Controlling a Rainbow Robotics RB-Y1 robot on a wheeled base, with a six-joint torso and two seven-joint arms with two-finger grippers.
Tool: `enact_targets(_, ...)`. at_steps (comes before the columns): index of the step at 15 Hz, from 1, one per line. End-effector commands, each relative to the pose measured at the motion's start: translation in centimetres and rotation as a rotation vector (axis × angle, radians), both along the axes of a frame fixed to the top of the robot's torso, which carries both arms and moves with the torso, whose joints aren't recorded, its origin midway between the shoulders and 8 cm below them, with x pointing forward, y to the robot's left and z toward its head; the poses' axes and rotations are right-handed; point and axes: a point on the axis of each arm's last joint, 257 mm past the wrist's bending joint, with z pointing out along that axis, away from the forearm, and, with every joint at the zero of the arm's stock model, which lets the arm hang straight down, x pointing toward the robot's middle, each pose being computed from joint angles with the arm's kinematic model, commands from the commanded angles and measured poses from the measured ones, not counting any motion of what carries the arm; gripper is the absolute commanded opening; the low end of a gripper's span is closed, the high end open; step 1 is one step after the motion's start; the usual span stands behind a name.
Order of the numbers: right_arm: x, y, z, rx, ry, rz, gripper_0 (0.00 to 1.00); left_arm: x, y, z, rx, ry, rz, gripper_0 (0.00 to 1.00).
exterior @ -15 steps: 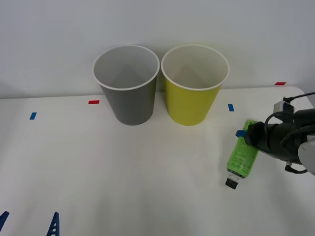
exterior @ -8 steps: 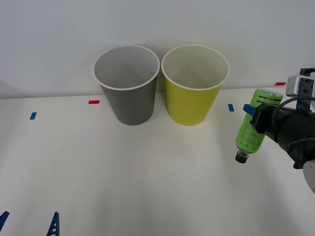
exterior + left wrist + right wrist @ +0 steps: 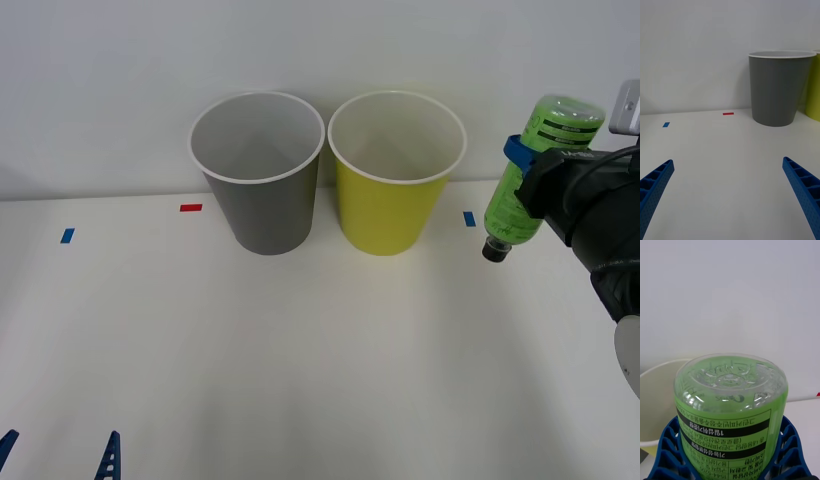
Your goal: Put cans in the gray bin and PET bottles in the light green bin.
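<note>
The gray bin (image 3: pixel 262 195) and the light green bin (image 3: pixel 390 200) stand side by side at the back of the white table, both upright. My right gripper (image 3: pixel 528 160) is shut on the PET bottle (image 3: pixel 522 195), a green-labelled bottle held in the air to the right of the light green bin, tilted with its black cap down. In the right wrist view the PET bottle (image 3: pixel 730 405) shows base-up between the blue fingers (image 3: pixel 666 450), with the light green bin's rim (image 3: pixel 662 365) behind. My left gripper (image 3: pixel 730 202) hangs open low at the near left, facing the gray bin (image 3: pixel 777 90).
Small tape marks lie on the table: a blue one (image 3: pixel 67 236) at far left, a red one (image 3: pixel 190 208) beside the gray bin, a blue one (image 3: pixel 469 218) right of the light green bin. A plain white wall rises just behind the bins.
My right gripper has lifted the PET bottle off the table, up and back toward the light green bin's height. The bottle swung from lying flat to cap-down. The left arm stayed still.
</note>
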Motion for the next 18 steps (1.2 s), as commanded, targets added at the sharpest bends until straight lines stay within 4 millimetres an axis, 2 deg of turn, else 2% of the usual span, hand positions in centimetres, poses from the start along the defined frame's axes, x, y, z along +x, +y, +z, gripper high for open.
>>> enact_targets(1, -0.2, 0.6, 4.3, -0.028, -0.105, -0.006, 0.0, 0.0, 0.0, 0.0, 0.0, 0.0, 0.0, 1.0)
enact_targets(4, 0.2, 3.2, 7.0, -0.063, -0.173, 0.026, 0.0, 0.0, 0.0, 0.0, 0.0, 0.0, 0.0, 1.0)
enact_targets(5, 0.4, 4.1, 8.6, -0.074, -0.205, 0.038, 0.0, 0.0, 0.0, 0.0, 0.0, 0.0, 0.0, 1.0)
enact_targets(9, 3.4, 6.0, 12.1, -0.066, -0.254, 0.049, 0.0, 0.0, 0.0, 0.0, 0.0, 0.0, 0.0, 1.0)
enact_targets(12, 5.8, 7.0, 13.7, -0.087, -0.26, 0.056, 0.0, 0.0, 0.0, 0.0, 0.0, 0.0, 0.0, 1.0)
enact_targets(18, 10.9, 10.3, 13.8, -0.092, -0.281, 0.136, 0.0, 0.0, 0.0, 0.0, 0.0, 0.0, 0.0, 1.0)
